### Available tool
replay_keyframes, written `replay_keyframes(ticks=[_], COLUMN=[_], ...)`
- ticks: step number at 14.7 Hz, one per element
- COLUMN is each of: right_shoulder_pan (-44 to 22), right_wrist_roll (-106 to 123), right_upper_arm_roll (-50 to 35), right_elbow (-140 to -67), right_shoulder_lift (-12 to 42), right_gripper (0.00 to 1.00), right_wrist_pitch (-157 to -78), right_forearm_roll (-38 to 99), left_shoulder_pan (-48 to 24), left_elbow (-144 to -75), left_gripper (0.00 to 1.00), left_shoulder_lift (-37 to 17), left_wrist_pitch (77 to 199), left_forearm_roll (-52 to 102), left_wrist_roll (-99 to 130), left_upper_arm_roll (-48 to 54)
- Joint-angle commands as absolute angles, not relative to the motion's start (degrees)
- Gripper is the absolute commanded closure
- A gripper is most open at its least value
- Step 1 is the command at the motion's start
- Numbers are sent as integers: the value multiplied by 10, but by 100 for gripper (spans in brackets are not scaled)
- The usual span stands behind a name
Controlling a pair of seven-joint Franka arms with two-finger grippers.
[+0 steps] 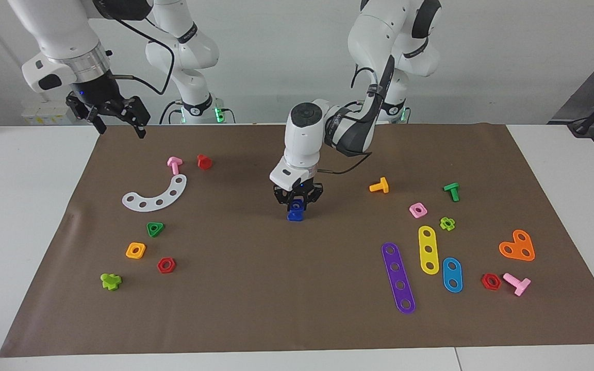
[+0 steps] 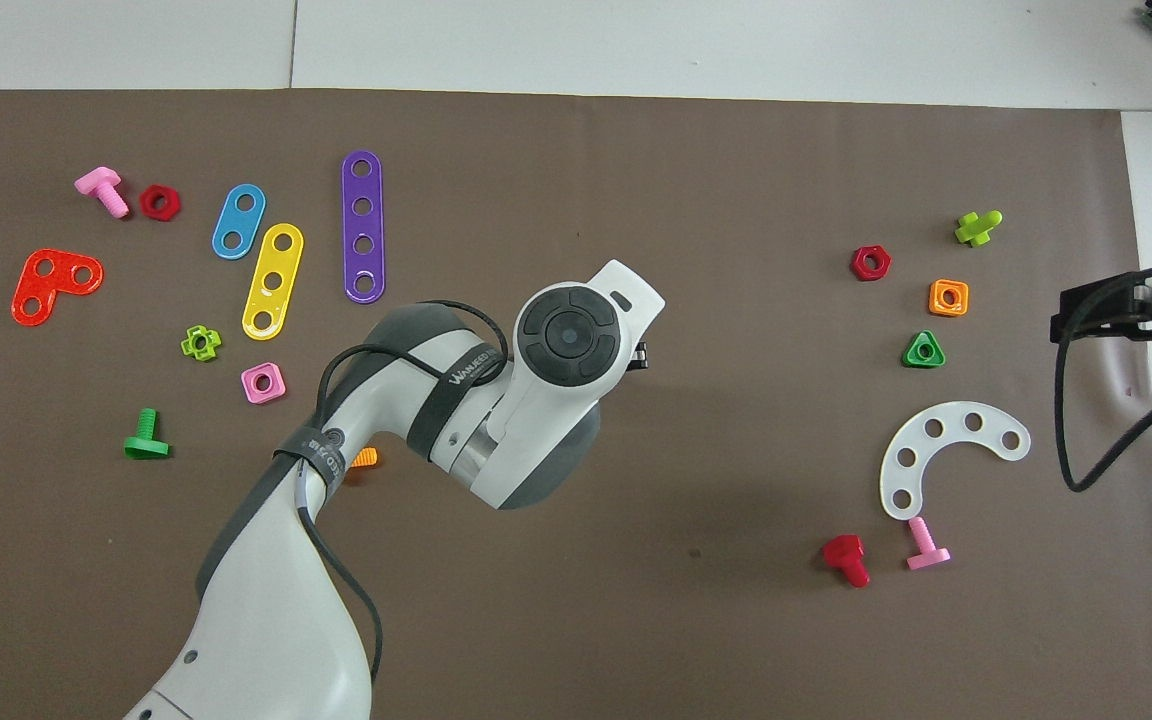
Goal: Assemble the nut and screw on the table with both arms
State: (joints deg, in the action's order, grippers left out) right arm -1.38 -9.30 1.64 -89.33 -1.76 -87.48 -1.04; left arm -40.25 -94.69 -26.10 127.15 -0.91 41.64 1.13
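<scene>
At mid-worktop (image 1: 49,216), left end effector (image 1: 297,202) lowered, pinching dark-blue nut (image 1: 296,206) over screw (image 1: 294,216), right end effector (image 1: 116,119) raised near mat edge, fingers spread, waiting.

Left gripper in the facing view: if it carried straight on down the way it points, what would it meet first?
The left gripper points straight down at the blue pieces under its tips, which appear to rest on the brown mat. Contact cannot be judged.

My left gripper (image 1: 297,200) is down at the middle of the table's mat (image 1: 256,288), on the nut (image 1: 296,205) stacked on the screw (image 1: 295,216). My right gripper (image 1: 116,114) hangs over the mat's edge at my right arm's end, near the curved strip (image 1: 155,197).
</scene>
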Motion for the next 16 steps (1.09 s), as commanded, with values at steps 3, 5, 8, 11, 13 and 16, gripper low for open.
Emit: replay_keyframes(ticks=[3,5,8,11,13,16], right_shoulder_pan=[-11,-11,-11,-11,-11,-11], right_wrist_roll=[-78,-78,-78,-78,-78,-78], right_upper_arm_roll=[14,14,14,14,14,14], right_elbow=[-898,-898,-898,-898,-898,-898], right_shoulder_lift=[-25,-25,-25,-25,-25,-25], right_gripper=[0,0,0,0,0,0], right_wrist_pitch=[-869,-869,-869,-869,-869,-869], right_forearm_roll=[-6,-6,-6,-6,-6,-6], left_shoulder_pan=[-417,-417,-417,-417,-417,-417], left_elbow=[-949,-955,-961,-961,-962,-971], left_gripper=[89,89,89,88,88,88], left_shoulder_lift=[-266,-266,-265,-265,-265,-265], left_wrist_pitch=[1280,1287,1294,1297,1303,1310], left_forearm_roll=[-15,-15,-15,-15,-15,-15], left_wrist_roll=[427,427,427,427,427,427], left_upper_arm_roll=[1,1,1,1,1,1])
